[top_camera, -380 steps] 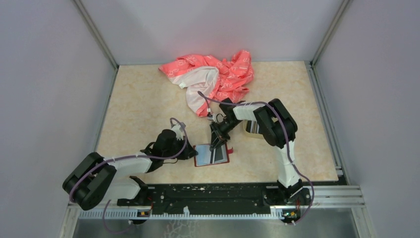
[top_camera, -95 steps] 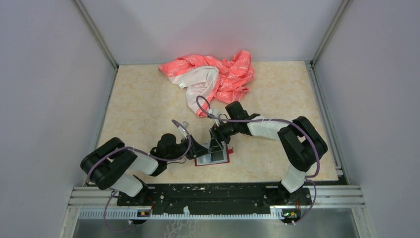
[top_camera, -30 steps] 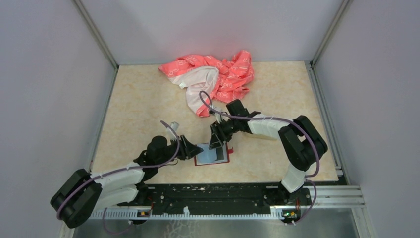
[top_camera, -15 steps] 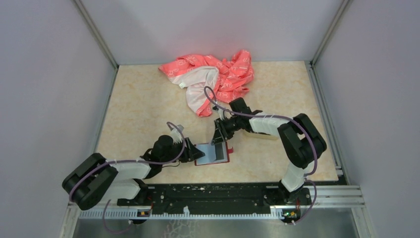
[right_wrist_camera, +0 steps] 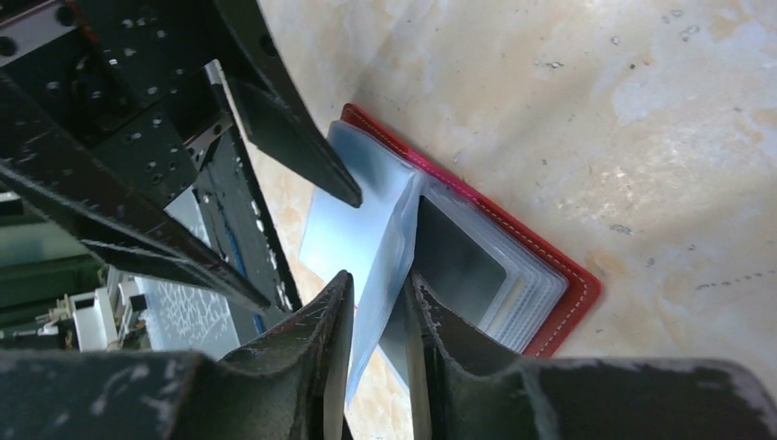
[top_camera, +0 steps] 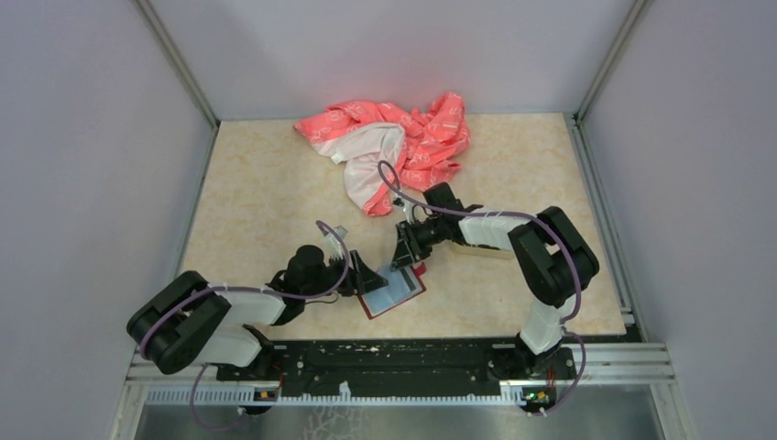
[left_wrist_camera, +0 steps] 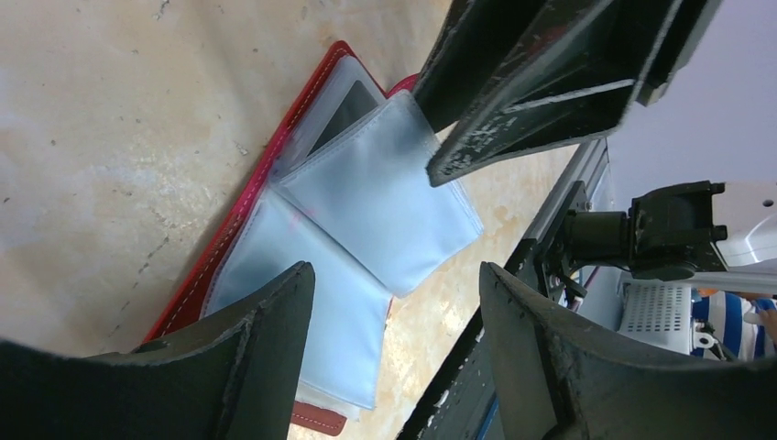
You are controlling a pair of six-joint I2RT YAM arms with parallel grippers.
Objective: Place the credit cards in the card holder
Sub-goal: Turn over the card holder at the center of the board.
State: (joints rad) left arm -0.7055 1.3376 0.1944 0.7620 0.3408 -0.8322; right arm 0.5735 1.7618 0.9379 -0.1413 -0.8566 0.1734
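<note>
Beige marbled table point(top_camera: 275, 202), crumpled pink-and-white cloth point(top_camera: 394, 147) at back, open red card holder point(top_camera: 396, 293) near front

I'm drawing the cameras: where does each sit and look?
Top: above and behind, looking down on the beige table; left arm, right arm show.
Left wrist: on left arm, facing the dark red folding card holder; open left gripper shows.
Right wrist: on right arm, facing it; its clear sleeve stands loosely between the right gripper's fingers.
Wrist views share the holder.
</note>
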